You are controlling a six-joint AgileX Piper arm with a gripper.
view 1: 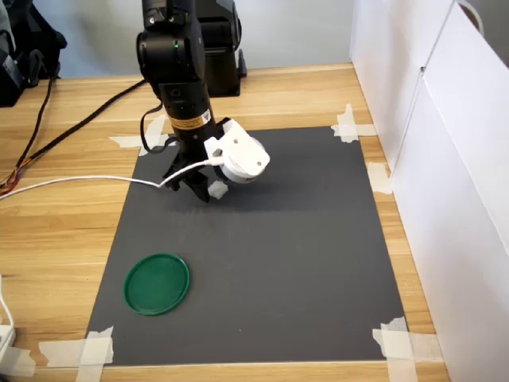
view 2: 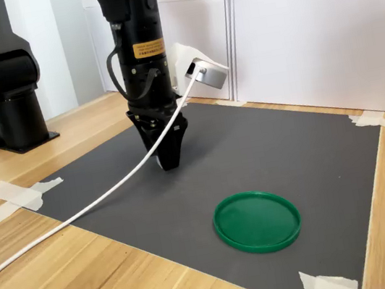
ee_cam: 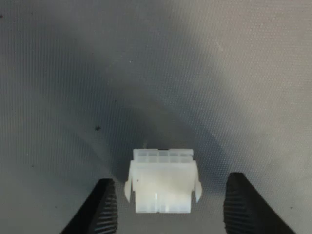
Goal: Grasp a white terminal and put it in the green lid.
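Small white terminal (ee_cam: 162, 184) resting on the dark grey mat (view 1: 302, 263), directly under the arm and between the two fingers. Gripper (ee_cam: 165, 207) spread, ribbed black pads (ee_cam: 103, 207) standing clear on either side, not touching the block. In the first exterior view, terminal (view 1: 217, 189) just visible beside the fingertips, well apart from the green lid (view 1: 157, 283) near the mat's lower left corner. Likely very light, stiff moulded plastic, smooth enough to skid or pop out under an off-centre squeeze. Best taken across the two flat side faces, low and centred, avoiding the small side tabs and the ridged top edge. Gentle closing force probably sufficient.
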